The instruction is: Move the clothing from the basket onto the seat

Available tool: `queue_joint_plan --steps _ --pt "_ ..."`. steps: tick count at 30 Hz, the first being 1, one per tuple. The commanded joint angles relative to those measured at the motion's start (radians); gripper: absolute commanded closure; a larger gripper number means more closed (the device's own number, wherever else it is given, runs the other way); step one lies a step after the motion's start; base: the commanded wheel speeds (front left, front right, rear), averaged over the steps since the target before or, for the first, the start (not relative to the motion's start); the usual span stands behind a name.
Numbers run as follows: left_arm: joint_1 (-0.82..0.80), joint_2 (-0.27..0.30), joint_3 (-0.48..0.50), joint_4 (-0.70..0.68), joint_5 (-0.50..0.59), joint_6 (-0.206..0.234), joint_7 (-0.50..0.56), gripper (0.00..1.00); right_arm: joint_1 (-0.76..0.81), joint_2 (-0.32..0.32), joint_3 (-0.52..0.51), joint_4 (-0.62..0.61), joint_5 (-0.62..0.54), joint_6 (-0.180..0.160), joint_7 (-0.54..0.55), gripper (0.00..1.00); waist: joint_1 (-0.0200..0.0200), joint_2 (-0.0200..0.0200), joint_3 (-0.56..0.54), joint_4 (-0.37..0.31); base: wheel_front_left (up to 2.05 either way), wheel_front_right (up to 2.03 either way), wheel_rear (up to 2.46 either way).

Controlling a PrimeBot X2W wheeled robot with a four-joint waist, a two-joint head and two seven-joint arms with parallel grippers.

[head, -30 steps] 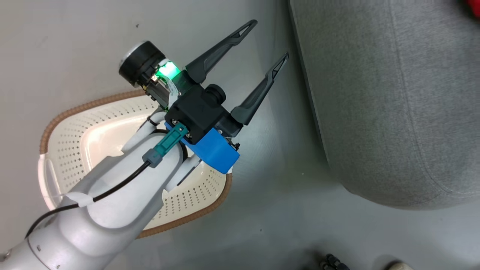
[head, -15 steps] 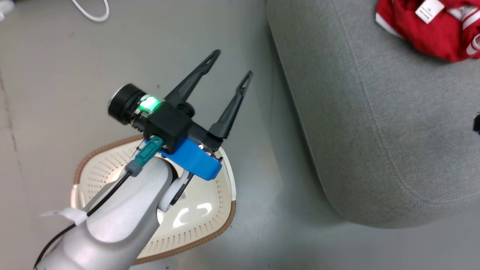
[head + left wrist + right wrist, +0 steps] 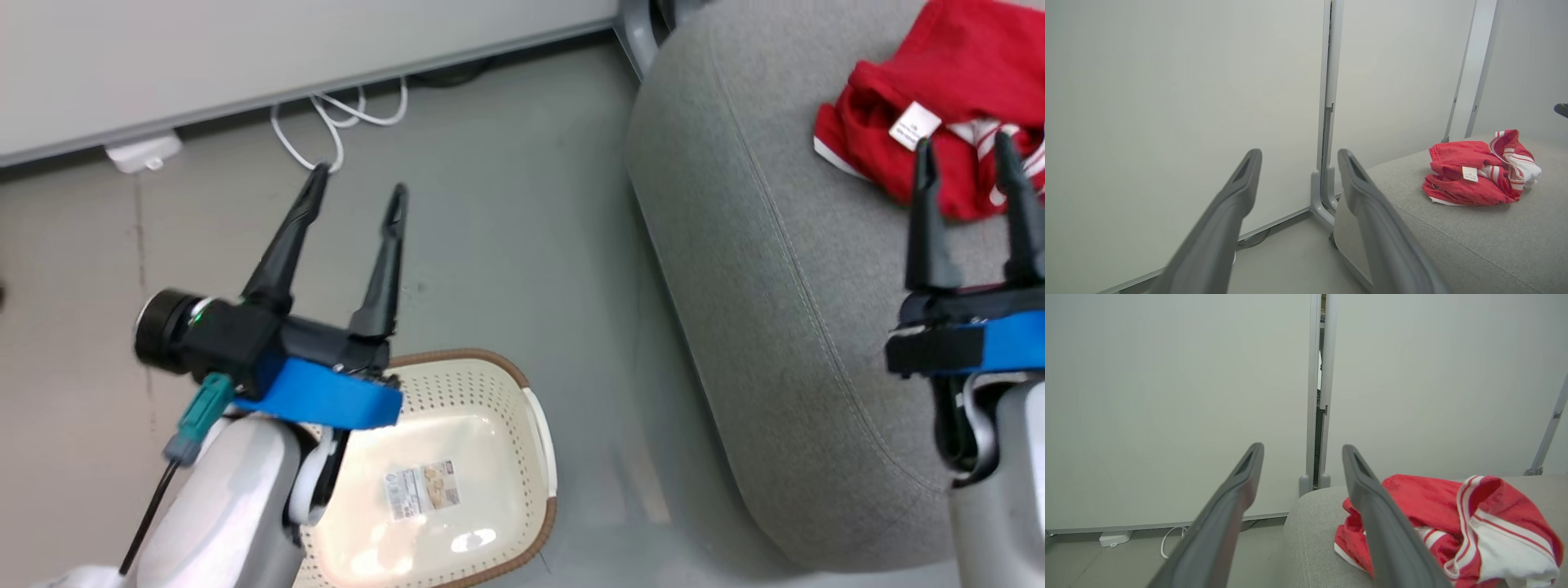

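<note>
We record a pale partition wall [image 3: 245, 57] along the far edge of the grey floor [image 3: 506, 245]. A looped white cable [image 3: 339, 122] and a small white plug block [image 3: 143, 153] lie at its foot. The cream-white perforated plastic basket with a brown rim [image 3: 535, 408] stands on the floor near the large light grey upholstered seat [image 3: 751, 261], a strip of floor between them. A printed paper label [image 3: 422, 488] lies on the basket's bottom, and the left forearm covers its near left part.

The left gripper [image 3: 359, 180] hovers above the basket's far rim with its fingers parted, gripping nothing. The right gripper [image 3: 962, 143] hangs over the seat, likewise spread and holding nothing. The bright red clothing with white stripes and a small white tag [image 3: 955, 73] lies bunched on the seat. It sits just beyond the right gripper's fingertips and well apart from the left gripper.
</note>
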Motion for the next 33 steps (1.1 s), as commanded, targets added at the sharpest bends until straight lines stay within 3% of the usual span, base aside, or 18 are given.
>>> queue_joint_plan --steps 1,17,33 --pt "0.027 -0.007 0.028 -0.002 0.013 -0.007 -0.003 0.00 0.028 0.007 0.011 -0.008 0.000 0.001 -0.003 0.00 0.0002 0.0000 -0.040 0.033 0.00 0.00 0.00" --pt "0.257 -0.119 0.318 0.057 0.109 -0.084 -0.003 0.00 0.177 0.048 0.075 0.009 0.003 0.001 -0.003 0.00 0.0002 0.0000 -0.180 0.128 0.00 0.00 0.00" --pt "0.375 -0.179 0.406 0.104 0.169 -0.134 -0.003 0.00 0.311 0.088 0.089 0.033 0.000 0.001 -0.003 0.00 0.0002 0.0000 -0.265 0.168 0.00 0.00 0.00"
